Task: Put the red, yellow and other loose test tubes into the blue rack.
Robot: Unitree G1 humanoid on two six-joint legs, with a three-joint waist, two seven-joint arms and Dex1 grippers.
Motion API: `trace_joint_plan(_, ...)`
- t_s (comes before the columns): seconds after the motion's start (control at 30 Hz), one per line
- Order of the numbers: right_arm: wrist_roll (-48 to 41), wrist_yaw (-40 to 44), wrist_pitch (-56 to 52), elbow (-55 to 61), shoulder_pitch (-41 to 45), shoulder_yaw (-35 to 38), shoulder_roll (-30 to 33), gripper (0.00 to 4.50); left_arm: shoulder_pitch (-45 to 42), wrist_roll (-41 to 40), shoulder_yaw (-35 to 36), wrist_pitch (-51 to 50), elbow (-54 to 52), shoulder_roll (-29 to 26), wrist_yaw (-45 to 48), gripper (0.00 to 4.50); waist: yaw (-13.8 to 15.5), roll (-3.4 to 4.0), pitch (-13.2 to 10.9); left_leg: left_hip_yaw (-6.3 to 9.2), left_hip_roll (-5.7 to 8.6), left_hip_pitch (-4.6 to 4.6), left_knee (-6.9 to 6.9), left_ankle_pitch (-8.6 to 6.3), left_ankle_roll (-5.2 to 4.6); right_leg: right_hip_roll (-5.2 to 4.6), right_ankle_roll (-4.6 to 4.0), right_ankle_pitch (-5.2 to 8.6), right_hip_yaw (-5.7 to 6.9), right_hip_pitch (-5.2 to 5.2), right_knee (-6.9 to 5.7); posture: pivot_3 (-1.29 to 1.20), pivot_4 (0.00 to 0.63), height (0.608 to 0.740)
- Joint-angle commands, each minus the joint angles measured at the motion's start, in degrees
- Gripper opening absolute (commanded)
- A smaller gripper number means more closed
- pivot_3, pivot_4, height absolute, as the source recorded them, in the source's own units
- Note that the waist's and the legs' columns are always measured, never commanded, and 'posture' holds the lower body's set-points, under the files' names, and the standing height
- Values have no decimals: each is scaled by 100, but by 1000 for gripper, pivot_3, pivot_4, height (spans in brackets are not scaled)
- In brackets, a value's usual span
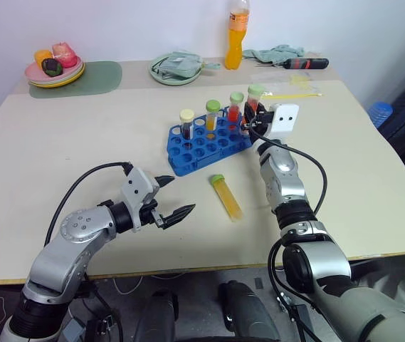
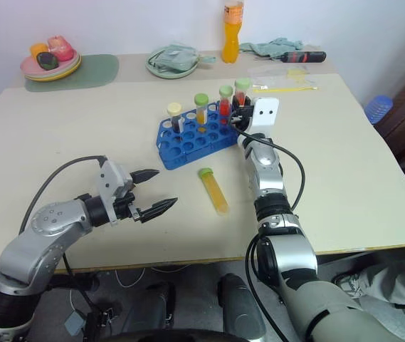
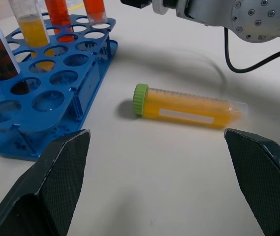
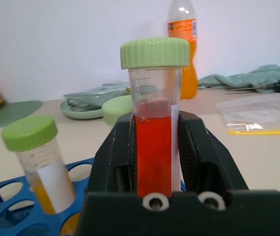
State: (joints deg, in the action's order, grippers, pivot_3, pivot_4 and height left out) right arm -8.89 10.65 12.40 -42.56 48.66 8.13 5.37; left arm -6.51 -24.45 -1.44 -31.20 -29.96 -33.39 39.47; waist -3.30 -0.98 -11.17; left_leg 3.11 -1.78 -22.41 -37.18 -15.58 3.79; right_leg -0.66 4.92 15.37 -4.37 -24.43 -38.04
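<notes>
With the right gripper point(image 4: 154, 147) fingers pinching the red tube point(image 4: 154, 118) upright, lower it straight into the blue rack point(image 1: 209, 142) at the rack's 2 o'clock corner.

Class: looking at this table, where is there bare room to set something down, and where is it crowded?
Free: the wide table stretch left of the blue rack, and right of the right gripper. Crowded: the far edge, with plates, orange bottle and cloth; also around the lying yellow tube.

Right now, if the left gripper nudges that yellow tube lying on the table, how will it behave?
The yellow tube lies on its side, round-bodied, so it would probably roll. Its tapered tip suggests it would curve rather than run straight. It looks like rigid plastic, mostly full of liquid, so likely stiff and somewhat heavy for its size.
</notes>
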Motion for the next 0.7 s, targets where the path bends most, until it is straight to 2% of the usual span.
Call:
trace_joint_plan(0.03,-10,54,22,201,-61,-26,-28,675,-3,-98,59,36,-216,-8,20,4500,-14,0,0,0,0,0,0,0,0,0,0,0,0,0,0,0,150,740)
trace_joint_plan(0.7,101,-115,476,-637,336,39,-28,675,26,-80,13,30,-259,24,-2,4500,-69,0,0,1,1,1,0,0,0,-1,0,0,0,1,-2,0,150,740)
